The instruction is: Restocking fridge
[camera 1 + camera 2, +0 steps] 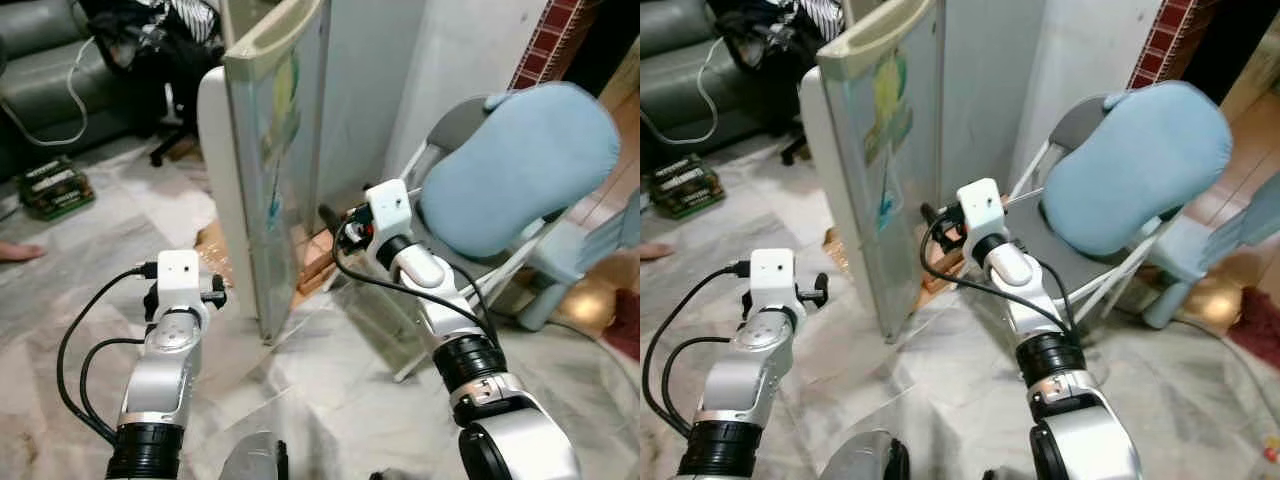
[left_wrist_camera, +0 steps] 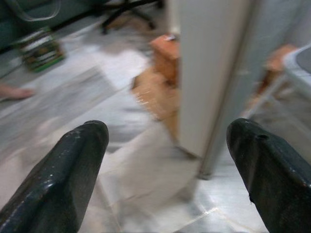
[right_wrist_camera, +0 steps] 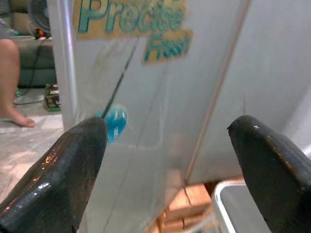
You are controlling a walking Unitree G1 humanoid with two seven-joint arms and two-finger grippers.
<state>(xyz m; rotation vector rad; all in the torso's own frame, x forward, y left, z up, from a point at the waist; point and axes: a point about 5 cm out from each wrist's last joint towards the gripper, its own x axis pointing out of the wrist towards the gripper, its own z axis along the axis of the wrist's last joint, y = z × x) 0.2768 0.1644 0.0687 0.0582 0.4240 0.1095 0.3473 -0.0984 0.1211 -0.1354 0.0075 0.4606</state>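
A pale fridge door (image 1: 285, 150) stands ajar, its edge turned toward me and its sticker-covered front facing right. My left gripper (image 1: 215, 292) hovers low on the left of the door's edge, open and empty. In the left wrist view its fingers (image 2: 68, 170) are spread wide, with the door's lower edge (image 2: 214, 73) ahead. My right gripper (image 1: 335, 225) is raised on the right side, close to the door's front, open and holding nothing. The right wrist view looks at the door (image 3: 136, 97) with a "Precise Fresh" sticker, and at the grey fridge body (image 3: 282, 73) behind it.
A folding chair with a blue cushion (image 1: 515, 165) stands close on the right, a light blue plastic chair (image 1: 590, 250) behind it. Bricks (image 1: 315, 265) and cardboard (image 1: 215, 245) lie at the fridge's foot. A sofa (image 1: 40, 70), a green box (image 1: 55, 185) and a person's foot (image 1: 20, 250) are at left.
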